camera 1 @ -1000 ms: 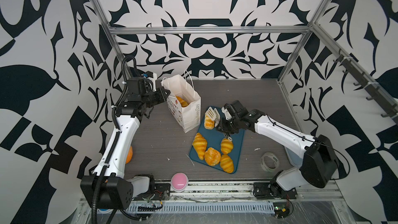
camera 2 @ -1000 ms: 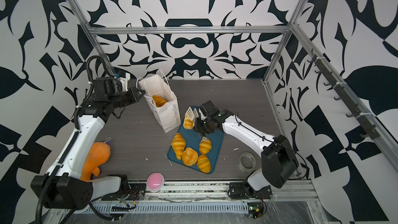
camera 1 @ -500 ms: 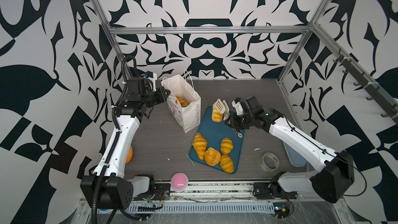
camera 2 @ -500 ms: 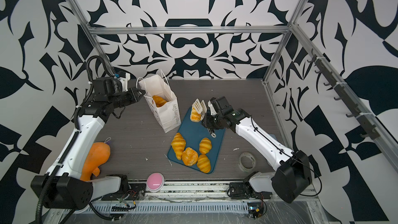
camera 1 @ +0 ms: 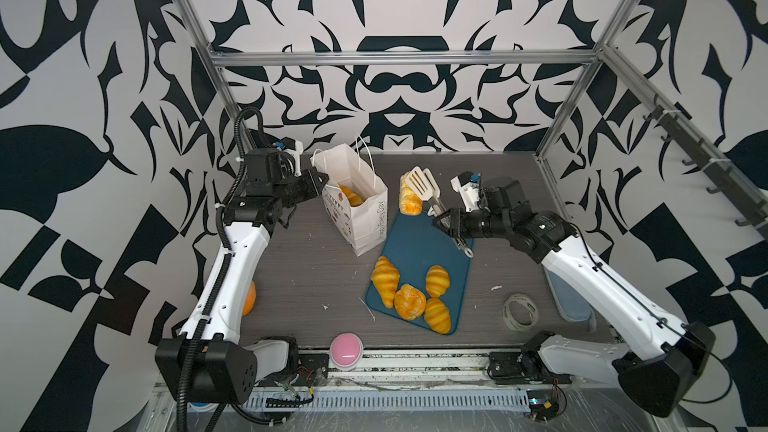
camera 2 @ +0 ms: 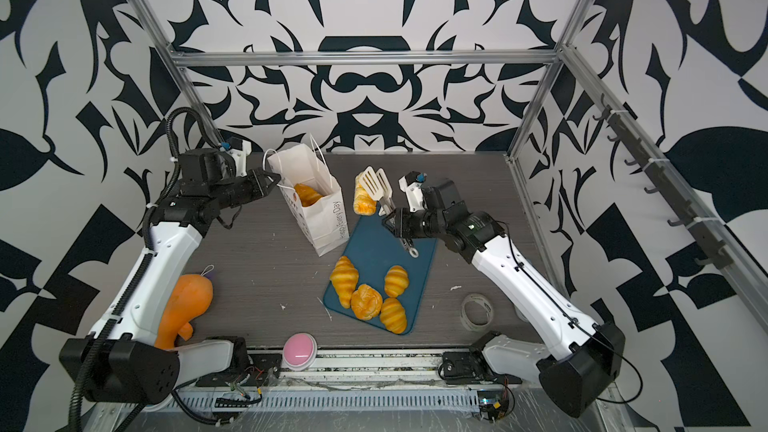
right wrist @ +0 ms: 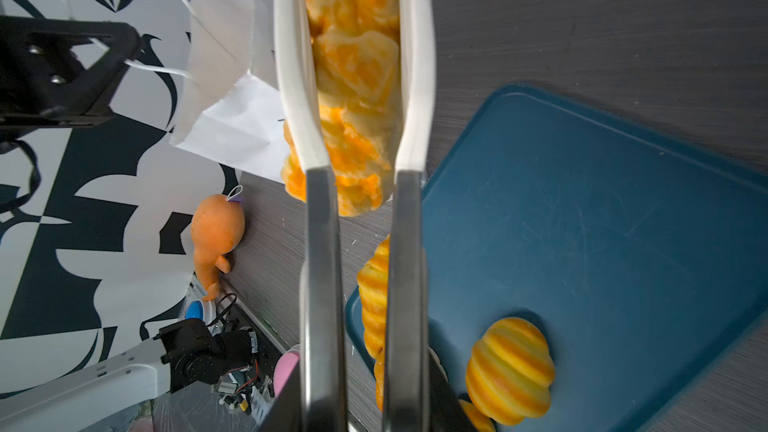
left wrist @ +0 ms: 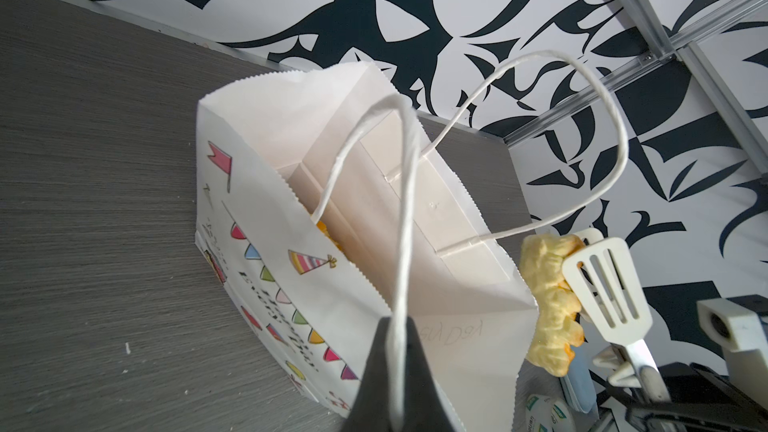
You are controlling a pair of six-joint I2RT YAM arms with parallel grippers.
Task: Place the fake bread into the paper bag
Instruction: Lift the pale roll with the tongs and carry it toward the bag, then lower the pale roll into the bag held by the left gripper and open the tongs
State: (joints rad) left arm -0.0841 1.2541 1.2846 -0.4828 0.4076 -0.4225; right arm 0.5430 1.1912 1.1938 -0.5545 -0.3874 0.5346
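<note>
The white paper bag (camera 1: 365,209) (camera 2: 320,209) (left wrist: 374,243) stands open at the back left, with bread (camera 1: 351,197) inside. My left gripper (camera 1: 320,179) (left wrist: 395,351) is shut on its cord handle. My right gripper (camera 1: 446,222) (right wrist: 363,388) is shut on the metal handles of white slotted tongs (camera 1: 424,184) (right wrist: 324,243). The tongs clamp the long braided loaf (camera 1: 409,201) (right wrist: 353,76), lifted just right of the bag. Three croissants (camera 1: 384,280) and a round bun (camera 1: 409,301) lie on the blue board (camera 1: 419,243).
An orange plush toy (camera 2: 187,301) lies by the left arm. A pink button (camera 1: 345,344) sits at the front edge. A tape roll (camera 1: 519,311) and a grey-blue lid (camera 1: 569,305) lie at the right, under my right arm.
My right arm has lifted the tongs with the braided loaf off the board and carried them back, beside the bag's mouth. The left arm has not moved.
</note>
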